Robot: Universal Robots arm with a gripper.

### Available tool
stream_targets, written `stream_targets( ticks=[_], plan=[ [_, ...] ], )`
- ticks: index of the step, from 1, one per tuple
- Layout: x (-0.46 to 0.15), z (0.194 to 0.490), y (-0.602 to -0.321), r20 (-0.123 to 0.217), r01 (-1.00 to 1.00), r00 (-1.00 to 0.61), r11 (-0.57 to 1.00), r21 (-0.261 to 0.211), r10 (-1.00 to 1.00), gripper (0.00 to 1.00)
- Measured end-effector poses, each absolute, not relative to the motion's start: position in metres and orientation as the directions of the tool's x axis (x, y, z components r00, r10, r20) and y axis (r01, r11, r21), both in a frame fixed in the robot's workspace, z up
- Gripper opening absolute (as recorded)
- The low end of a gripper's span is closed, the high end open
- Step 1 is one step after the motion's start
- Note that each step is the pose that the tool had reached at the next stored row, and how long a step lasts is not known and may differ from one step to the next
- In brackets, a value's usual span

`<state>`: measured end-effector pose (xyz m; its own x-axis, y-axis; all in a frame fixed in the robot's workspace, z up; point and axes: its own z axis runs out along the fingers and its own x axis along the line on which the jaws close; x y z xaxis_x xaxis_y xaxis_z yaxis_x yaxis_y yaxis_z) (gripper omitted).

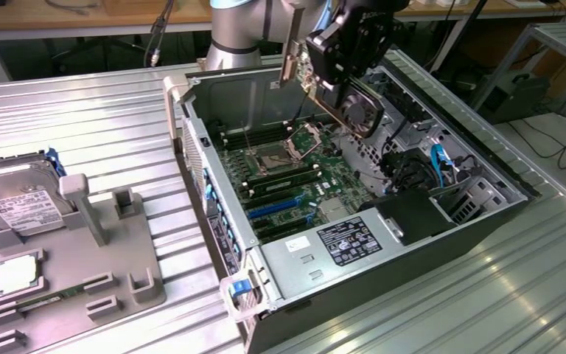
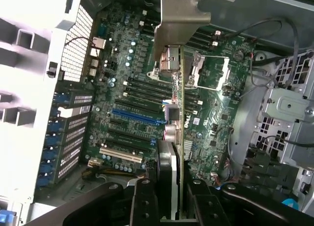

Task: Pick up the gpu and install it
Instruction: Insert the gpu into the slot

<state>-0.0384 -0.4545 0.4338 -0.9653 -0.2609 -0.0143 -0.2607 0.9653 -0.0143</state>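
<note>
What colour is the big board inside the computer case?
The motherboard is dark green, dotted with small parts. The wrist view shows it best.

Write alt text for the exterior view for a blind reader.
The arm holds the gpu in its jaws above an open computer case, over its motherboard. A hard drive rests in a holder at the exterior view's left.

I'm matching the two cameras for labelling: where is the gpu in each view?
Exterior view: the gpu hangs in the gripper, above the far end of the open case.
Wrist view: the gpu is seen edge-on, running out from the gripper over the motherboard.
Shared landmark: the blue slot.
</note>
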Motion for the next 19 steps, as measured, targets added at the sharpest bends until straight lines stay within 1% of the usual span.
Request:
stream_targets(
  ticks=[6,19],
  plan=[
    [-0.0384,0.4338,-0.4547,-0.014,-0.305,-0.952,0.952,-0.014,-0.305,0.28],
    [-0.0384,0.4338,-0.4547,-0.014,-0.499,-0.866,0.867,-0.014,-0.499,0.28]
  ],
)
